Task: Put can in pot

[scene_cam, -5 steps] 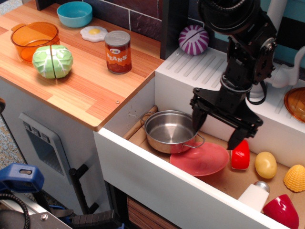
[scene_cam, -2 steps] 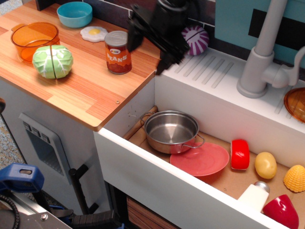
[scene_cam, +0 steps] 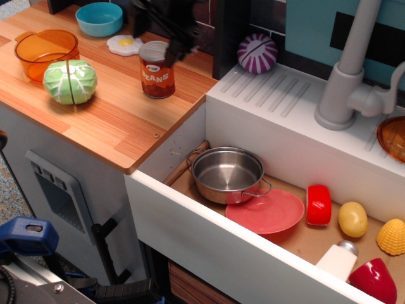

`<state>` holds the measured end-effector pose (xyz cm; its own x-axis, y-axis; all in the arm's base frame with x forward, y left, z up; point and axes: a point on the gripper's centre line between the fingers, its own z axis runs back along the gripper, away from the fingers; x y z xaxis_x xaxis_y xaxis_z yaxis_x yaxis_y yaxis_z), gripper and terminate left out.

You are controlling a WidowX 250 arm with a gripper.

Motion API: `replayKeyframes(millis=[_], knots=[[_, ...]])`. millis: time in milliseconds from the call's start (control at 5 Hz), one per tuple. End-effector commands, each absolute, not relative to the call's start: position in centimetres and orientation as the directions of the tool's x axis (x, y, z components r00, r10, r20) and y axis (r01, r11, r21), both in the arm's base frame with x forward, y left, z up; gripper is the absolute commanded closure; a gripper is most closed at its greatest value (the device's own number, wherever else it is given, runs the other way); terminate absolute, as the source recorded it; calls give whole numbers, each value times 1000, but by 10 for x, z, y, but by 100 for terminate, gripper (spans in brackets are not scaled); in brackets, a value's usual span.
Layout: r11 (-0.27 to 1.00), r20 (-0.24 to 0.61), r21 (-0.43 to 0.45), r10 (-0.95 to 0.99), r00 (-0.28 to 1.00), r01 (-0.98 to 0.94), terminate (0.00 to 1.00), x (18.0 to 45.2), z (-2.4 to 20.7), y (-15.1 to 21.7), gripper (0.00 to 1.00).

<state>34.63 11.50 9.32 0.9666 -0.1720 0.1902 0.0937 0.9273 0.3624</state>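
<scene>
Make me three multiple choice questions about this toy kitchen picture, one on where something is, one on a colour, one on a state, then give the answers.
1. Where does the orange-labelled "BEANS" tin can stand?
A. in the sink
B. on the wooden counter
C. on the pink plate

2. What colour is the round bowl at the counter's back?
A. blue
B. yellow
C. black

3. What is in the shiny steel pot?
A. the can
B. an egg
C. nothing

Answers: 1 B, it stands upright on the wood beside the green cabbage. 2 A, its rim and wall are blue. 3 C, its bare metal bottom shows.
</scene>
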Motion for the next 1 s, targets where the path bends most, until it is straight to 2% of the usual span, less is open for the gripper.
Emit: replayKeyframes(millis=[0, 200, 800], knots=[[935, 297, 337, -212, 931, 105, 0, 362, 101, 134, 0], [949, 309, 282, -226, 924, 138, 0, 367, 92, 139, 0], [957, 286, 210, -255, 924, 199, 0, 382, 72, 160, 0]])
